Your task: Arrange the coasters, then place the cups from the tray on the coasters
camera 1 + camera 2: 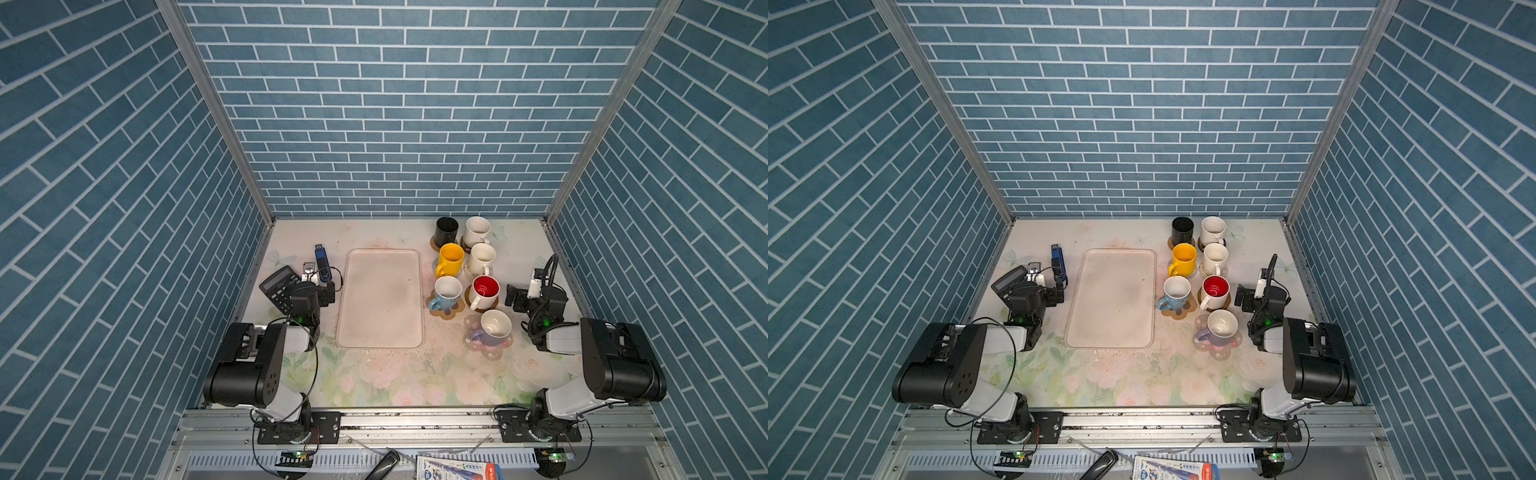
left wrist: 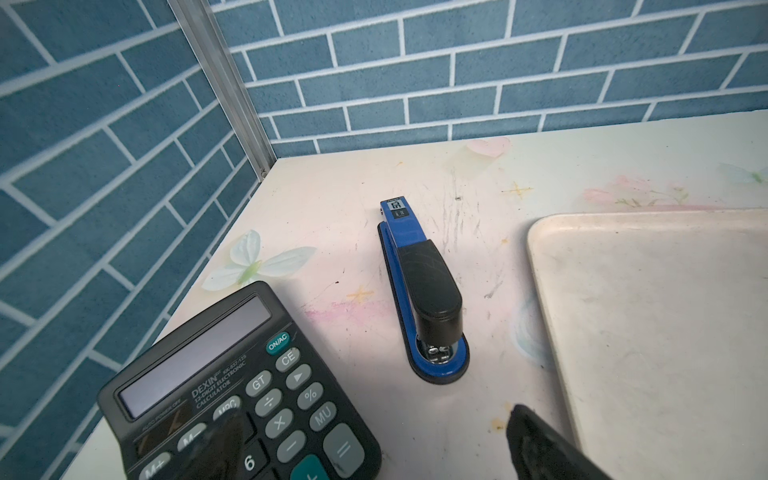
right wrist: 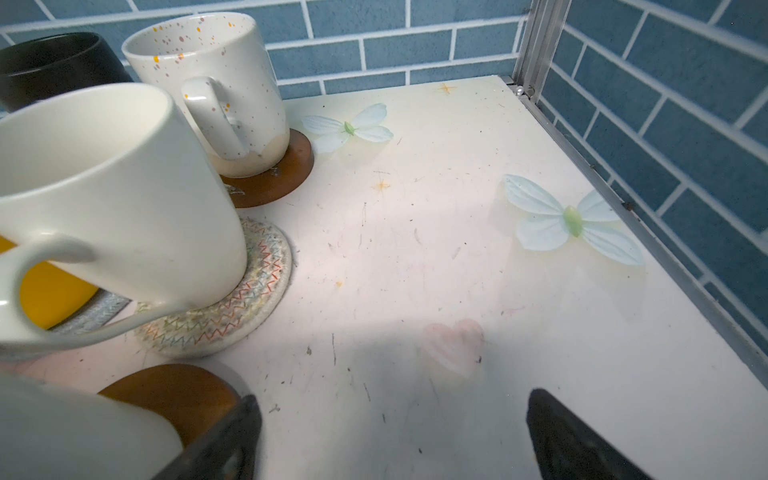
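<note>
The beige tray point(image 1: 380, 299) lies bare mid-table in both top views. Right of it stand several cups, each on a coaster: black point(image 1: 446, 230), speckled white point(image 1: 477, 229), yellow point(image 1: 451, 257), plain white point(image 1: 482, 257), light blue point(image 1: 446, 291), red-inside white point(image 1: 485, 289), and lavender-grey point(image 1: 494, 326) on the pink flower coaster point(image 1: 496, 353). In the right wrist view, a whitish woven coaster point(image 3: 249, 299) and a brown disc point(image 3: 291, 174) show under the white cups. My left gripper point(image 1: 329, 291) point(image 2: 374, 432) hangs open left of the tray. My right gripper point(image 1: 514, 297) point(image 3: 395, 415) is open beside the red-inside cup, holding nothing.
A black calculator point(image 1: 276, 286) point(image 2: 232, 386) and a blue stapler point(image 1: 322, 259) point(image 2: 424, 291) lie left of the tray, under and just beyond my left gripper. Blue brick walls enclose the table at the back and on both sides, close to the cups on the right.
</note>
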